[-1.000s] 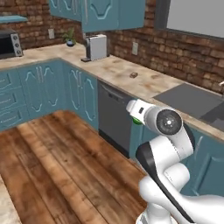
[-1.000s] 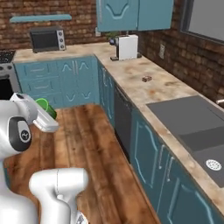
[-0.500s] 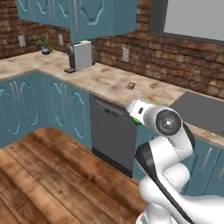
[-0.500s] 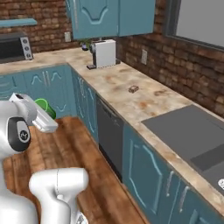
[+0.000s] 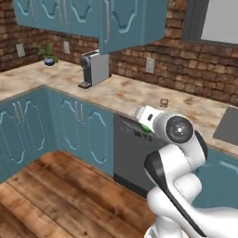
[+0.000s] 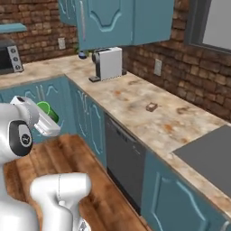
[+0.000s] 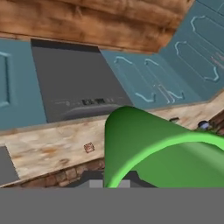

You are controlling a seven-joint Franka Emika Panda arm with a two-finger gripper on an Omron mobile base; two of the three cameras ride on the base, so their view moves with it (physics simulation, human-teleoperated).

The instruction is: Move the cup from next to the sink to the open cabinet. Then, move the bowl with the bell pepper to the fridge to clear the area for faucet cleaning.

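The bright green cup (image 7: 153, 148) lies on its side in my gripper (image 6: 46, 119), which is shut on it, and its open rim looms large in the hand view. From the base views the cup (image 6: 48, 110) peeks out beside the white hand, held in the air in front of the teal base cabinets, level with the counter edge (image 5: 147, 127). A corner of the dark grey sink (image 6: 205, 155) shows at the right (image 5: 228, 125). Teal upper cabinets (image 5: 125, 23) hang over the counter; I cannot tell which is the open cabinet. The bowl, bell pepper, fridge and faucet are out of view.
A grey coffee machine (image 5: 95, 69) stands on the speckled counter (image 6: 135, 97) against the brick wall. A small brown item (image 5: 163, 102) lies mid-counter. A dark dishwasher front (image 6: 124, 162) sits below. A microwave (image 6: 6, 56) and a potted plant (image 5: 48, 53) are at the far left. Wooden floor (image 5: 56, 190) lies open.
The whole picture has shifted: the base has driven along the counter, so the coffee machine and upper cabinets are nearer and the sink has slid right. The cup stays in my shut gripper.
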